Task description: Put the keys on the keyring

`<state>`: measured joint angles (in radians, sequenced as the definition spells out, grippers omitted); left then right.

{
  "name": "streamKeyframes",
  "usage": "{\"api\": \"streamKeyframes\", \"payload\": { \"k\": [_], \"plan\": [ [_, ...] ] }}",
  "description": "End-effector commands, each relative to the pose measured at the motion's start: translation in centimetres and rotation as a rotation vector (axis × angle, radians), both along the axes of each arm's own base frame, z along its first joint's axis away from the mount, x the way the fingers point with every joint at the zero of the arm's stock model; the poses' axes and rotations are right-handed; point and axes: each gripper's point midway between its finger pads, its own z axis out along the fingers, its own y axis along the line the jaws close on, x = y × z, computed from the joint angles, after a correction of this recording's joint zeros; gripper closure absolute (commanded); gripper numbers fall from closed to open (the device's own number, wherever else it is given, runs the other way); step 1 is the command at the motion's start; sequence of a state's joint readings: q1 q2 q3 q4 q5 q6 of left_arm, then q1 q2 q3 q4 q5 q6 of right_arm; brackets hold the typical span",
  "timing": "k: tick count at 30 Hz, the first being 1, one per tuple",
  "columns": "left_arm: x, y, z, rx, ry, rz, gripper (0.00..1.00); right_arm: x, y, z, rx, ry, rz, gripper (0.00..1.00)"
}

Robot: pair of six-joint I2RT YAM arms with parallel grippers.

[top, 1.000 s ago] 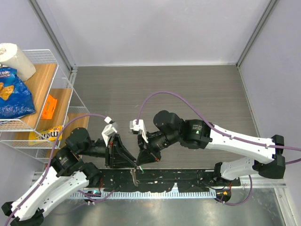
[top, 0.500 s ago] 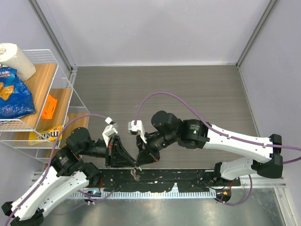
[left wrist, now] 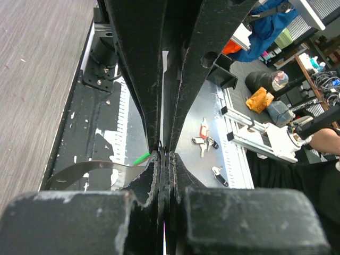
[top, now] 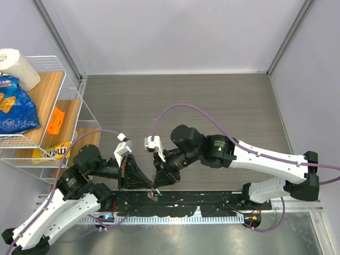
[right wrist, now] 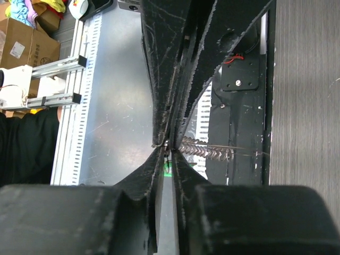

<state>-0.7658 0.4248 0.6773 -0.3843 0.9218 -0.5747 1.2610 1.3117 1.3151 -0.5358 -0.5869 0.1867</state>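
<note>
Both grippers meet tip to tip over the black rail at the table's near edge. My left gripper (top: pixel 151 187) (left wrist: pixel 164 154) is shut. The keyring's grey strap (left wrist: pixel 90 169) runs in from the left to its tips, and in the top view the strap (top: pixel 152 195) hangs just below them. The ring itself is hidden between the fingers. A green key (left wrist: pixel 141 158) pokes out beside the left finger. My right gripper (right wrist: pixel 169 144) stands with its jaws almost together, the green key (right wrist: pixel 168 170) showing in the narrow slit. The braided strap (right wrist: pixel 204 149) trails off to its right.
A wire shelf (top: pixel 74 114) at the left holds a chip bag (top: pixel 16 106), a paper roll (top: pixel 18 66) and an orange packet (top: pixel 54 121). The black rail (top: pixel 202 201) runs along the near edge. Loose tagged keys (left wrist: pixel 204 139) lie on the metal bench beyond it.
The left gripper has closed fully. Both grippers have stayed almost in place, and the strap still hangs below them.
</note>
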Motion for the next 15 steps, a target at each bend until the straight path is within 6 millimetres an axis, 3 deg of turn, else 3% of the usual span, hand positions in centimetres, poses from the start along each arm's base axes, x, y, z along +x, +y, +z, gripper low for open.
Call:
{"api": "streamKeyframes", "payload": {
  "k": [1, 4, 15],
  "plan": [
    [0.1, 0.0, 1.1, -0.052, -0.072, 0.011, 1.00, 0.0, 0.9, 4.0, 0.145, -0.013, 0.008, 0.74],
    [0.4, 0.0, 1.8, -0.077, -0.096, 0.033, 1.00, 0.4, 0.2, 5.8, 0.195, -0.045, -0.030, 0.65],
    [1.0, 0.5, 6.1, -0.214, -0.207, 0.111, 1.00, 1.4, -2.2, 8.7, 0.317, -0.131, -0.135, 0.59]
  ]
}}
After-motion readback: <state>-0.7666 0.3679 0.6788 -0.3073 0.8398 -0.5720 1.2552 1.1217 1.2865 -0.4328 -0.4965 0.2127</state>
